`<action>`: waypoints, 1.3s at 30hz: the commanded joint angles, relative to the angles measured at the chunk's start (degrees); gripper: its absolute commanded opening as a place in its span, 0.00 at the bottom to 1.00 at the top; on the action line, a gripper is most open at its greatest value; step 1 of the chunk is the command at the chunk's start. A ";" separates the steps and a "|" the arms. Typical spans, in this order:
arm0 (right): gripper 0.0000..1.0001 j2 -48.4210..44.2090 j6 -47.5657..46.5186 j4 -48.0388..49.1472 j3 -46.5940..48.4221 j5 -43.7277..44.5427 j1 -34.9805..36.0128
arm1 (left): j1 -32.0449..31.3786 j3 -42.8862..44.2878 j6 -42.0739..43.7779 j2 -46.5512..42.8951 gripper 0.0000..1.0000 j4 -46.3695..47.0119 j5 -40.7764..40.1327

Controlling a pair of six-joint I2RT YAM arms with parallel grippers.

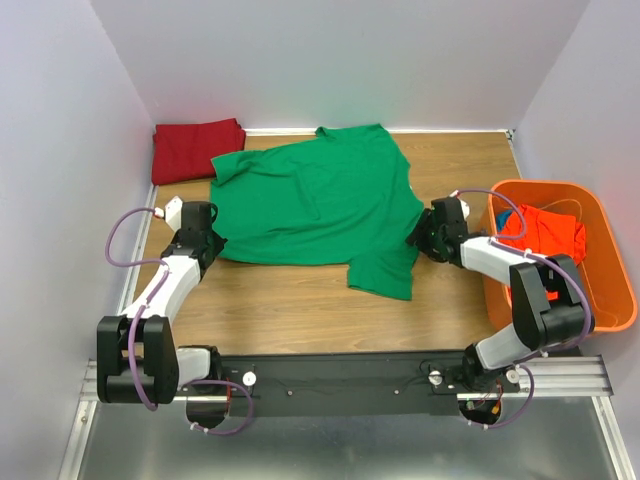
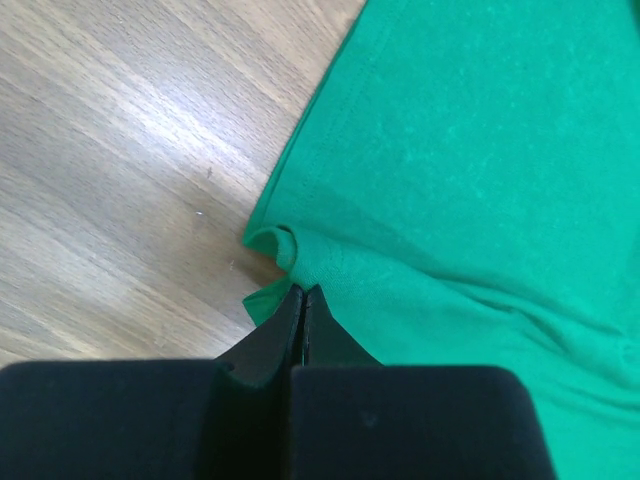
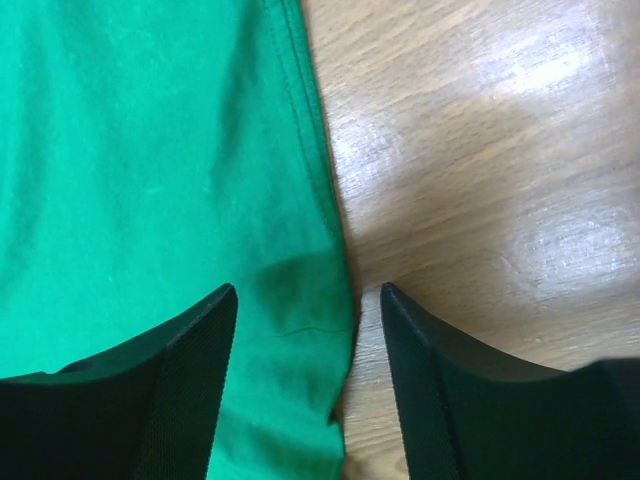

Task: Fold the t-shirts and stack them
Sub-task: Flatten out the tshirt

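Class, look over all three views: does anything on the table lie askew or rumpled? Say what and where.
The green t-shirt lies slanted across the table, not squared up; one flap juts toward the near edge, and its left corner is puckered where the left claw pinches it.

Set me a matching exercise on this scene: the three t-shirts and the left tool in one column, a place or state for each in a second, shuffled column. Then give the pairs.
Column one
1. green t-shirt
2. dark red t-shirt
3. orange-red t-shirt
4. left tool

Column two
a. inside the orange basket
b. lying at the far left corner of the table
c. spread across the middle of the table
d. shut on an edge of green cloth

Pairs: 1-c, 2-b, 3-a, 4-d
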 commanded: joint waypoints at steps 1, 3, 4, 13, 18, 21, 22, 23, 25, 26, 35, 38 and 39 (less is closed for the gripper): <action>0.66 1.14 2.46 -5.26 -3.22 0.94 1.09 | 0.42 -1.17 0.74 -1.72 0.00 1.21 1.05; 0.64 0.52 2.90 -5.17 -3.57 1.20 1.79 | 0.42 -1.43 0.91 -2.07 0.00 1.30 1.14; 0.61 0.52 3.25 -5.08 -3.66 1.29 2.06 | 0.42 -1.69 0.91 -2.16 0.00 1.30 1.23; 0.10 1.14 2.11 -5.43 -0.15 3.22 2.41 | 0.42 -3.19 -1.27 -2.87 0.26 -0.27 0.97; 0.04 3.68 1.32 -5.61 2.93 3.58 2.50 | 0.42 -3.01 -3.74 -2.87 0.39 -4.31 -0.87; 0.03 5.87 0.97 -5.61 4.51 2.88 2.50 | 0.42 -2.93 -5.58 -3.74 0.41 -6.34 -2.28; 0.03 6.23 0.70 -5.61 4.86 2.79 2.50 | 0.34 -3.19 -6.03 -4.44 0.41 -7.39 -2.63; 0.04 6.49 0.61 -5.61 5.04 2.70 2.41 | 0.33 -3.45 -6.47 -4.80 0.41 -7.92 -2.99; 0.03 6.94 0.09 -5.61 5.57 2.78 2.50 | 0.33 -4.50 -7.96 -5.41 0.41 -8.80 -3.34; 0.03 7.02 0.00 -5.61 5.65 2.87 2.41 | 0.33 -5.03 -8.49 -5.68 0.41 -8.89 -3.34; 0.03 6.50 -0.97 -5.52 5.57 1.91 2.50 | 0.33 -5.92 -8.14 -0.59 0.40 -4.33 -4.83; 0.03 5.97 -1.06 -5.52 5.13 1.91 2.50 | 0.33 -4.69 -7.00 0.65 0.41 -2.75 -7.20; 0.03 5.88 -1.14 -5.52 4.95 1.91 2.50 | 0.33 -4.42 -6.74 0.82 0.41 -2.48 -7.73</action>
